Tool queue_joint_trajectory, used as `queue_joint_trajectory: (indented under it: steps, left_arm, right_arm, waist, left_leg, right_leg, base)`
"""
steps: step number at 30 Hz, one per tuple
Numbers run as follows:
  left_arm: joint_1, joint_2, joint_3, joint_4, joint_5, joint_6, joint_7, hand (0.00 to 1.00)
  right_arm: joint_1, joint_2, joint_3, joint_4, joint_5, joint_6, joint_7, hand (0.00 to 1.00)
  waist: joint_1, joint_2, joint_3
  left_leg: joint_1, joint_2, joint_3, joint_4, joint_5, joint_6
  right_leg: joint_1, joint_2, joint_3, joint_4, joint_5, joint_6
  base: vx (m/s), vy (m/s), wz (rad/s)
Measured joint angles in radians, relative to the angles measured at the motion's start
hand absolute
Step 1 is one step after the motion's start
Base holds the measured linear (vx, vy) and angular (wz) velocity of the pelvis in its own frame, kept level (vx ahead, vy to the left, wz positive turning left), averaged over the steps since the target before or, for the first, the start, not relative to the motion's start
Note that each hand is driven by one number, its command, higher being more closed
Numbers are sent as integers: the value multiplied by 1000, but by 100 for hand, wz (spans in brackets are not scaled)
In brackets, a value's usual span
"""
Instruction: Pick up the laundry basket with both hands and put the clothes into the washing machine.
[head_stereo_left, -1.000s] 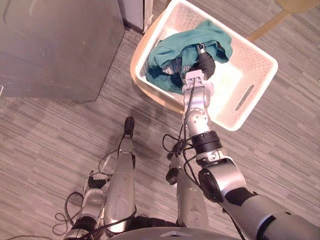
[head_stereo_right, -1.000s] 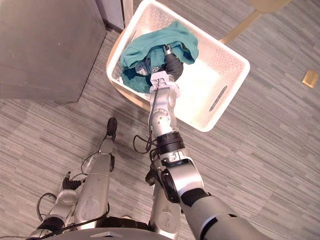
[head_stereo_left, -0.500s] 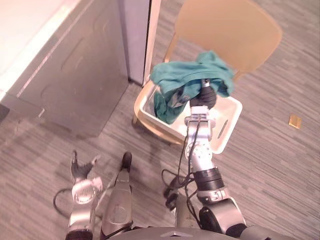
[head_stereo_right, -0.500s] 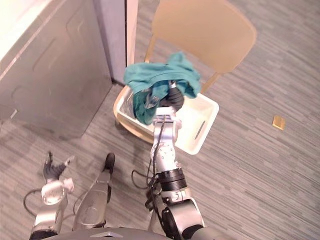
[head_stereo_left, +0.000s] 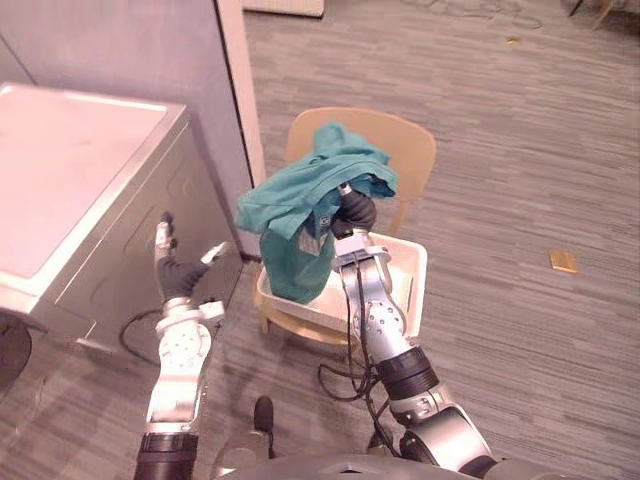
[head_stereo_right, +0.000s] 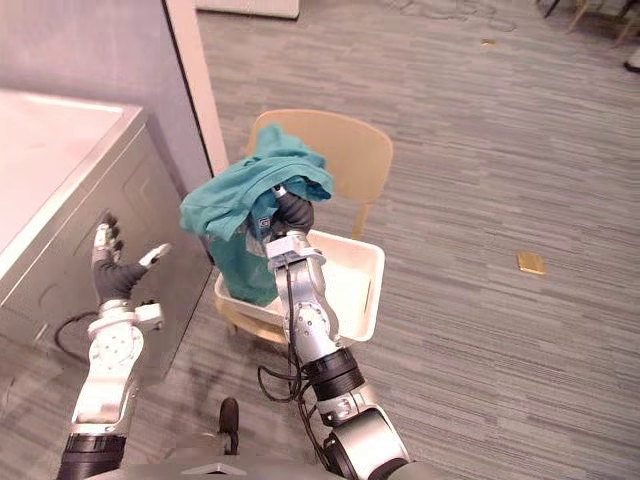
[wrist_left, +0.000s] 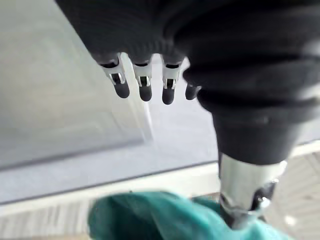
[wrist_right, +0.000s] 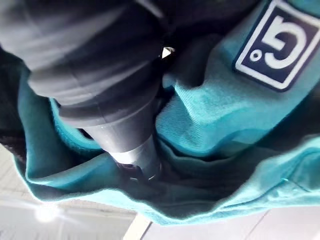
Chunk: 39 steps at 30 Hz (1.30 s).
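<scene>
The teal garment (head_stereo_left: 300, 200) drapes over the right hand (head_stereo_left: 356, 212), above the white laundry basket (head_stereo_left: 415, 265) on the chair (head_stereo_left: 410, 150); the hand holds it. The left hand (head_stereo_left: 176, 272) hovers spread by the washing machine (head_stereo_left: 70, 170) on the left: probably open its door first, keeping the cloth high.

Item: dark-blue patch (wrist_right: 272, 42) with white print, sewn on teal garment (wrist_right: 210, 115); print was legible as the letter G.
</scene>
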<state>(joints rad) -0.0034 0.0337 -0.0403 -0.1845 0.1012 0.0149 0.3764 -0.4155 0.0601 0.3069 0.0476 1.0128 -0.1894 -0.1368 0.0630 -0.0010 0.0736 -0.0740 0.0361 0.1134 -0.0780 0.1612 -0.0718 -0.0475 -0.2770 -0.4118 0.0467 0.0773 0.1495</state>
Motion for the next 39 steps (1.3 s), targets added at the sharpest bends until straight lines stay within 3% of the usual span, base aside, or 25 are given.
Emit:
queue_joint_trajectory:
  steps: [8, 21, 22, 29, 32, 39]
  left_arm:
    - [-113, 46, -157, 56, -41, -27, -87, 0]
    - [-181, 97, -274, 178, -205, -26, -215, 0]
    - [-190, 103, -291, 201, -228, -26, -221, 100]
    - [-253, 124, -365, 296, -318, -21, -252, 100]
    - [-382, 163, -443, 376, -334, 2, -280, 100]
    - [-385, 156, -440, 375, -334, 5, -276, 100]
  right_arm:
    - [15, -33, 89, 16, 0, 47, 28, 100]
    - [120, -80, 139, 9, 0, 86, 67, 100]
    - [133, -90, 139, 9, 0, 86, 67, 100]
    - [145, -170, 144, 7, 0, 103, 68, 100]
    - [150, -196, 117, 1, 1, 80, 66, 100]
    - [154, -199, 113, -13, 1, 75, 65, 100]
  waist:
    - [-45, 3, -36]
    - [-97, -4, -100]
    - [-99, -8, -109]
    - [-99, -21, -118]
    - [-91, -21, -118]
    - [-98, -23, -118]
  left_leg:
    - [28, 12, 40, -7, 0, -9]
    - [39, 14, 62, -7, -12, -32]
    - [39, 14, 62, -6, -11, -33]
    - [38, 16, 61, -6, -15, -39]
    - [37, 18, 54, -6, -14, -40]
    - [37, 33, 53, -7, -12, -43]
  right_leg:
    - [11, 20, 42, -33, 29, -22]
    - [14, 20, 46, -50, 47, -44]
    - [13, 21, 47, -52, 48, -45]
    - [17, 23, 60, -75, 69, -40]
    - [20, 24, 55, -75, 69, -40]
    - [28, 41, 50, -90, 70, -41]
  base:
    - [-67, 4, -15]
    - [-25, 1, -6]
    - [0, 0, 0]
    - [1, -7, -4]
    - [-25, -8, 5]
    - [0, 0, 0]
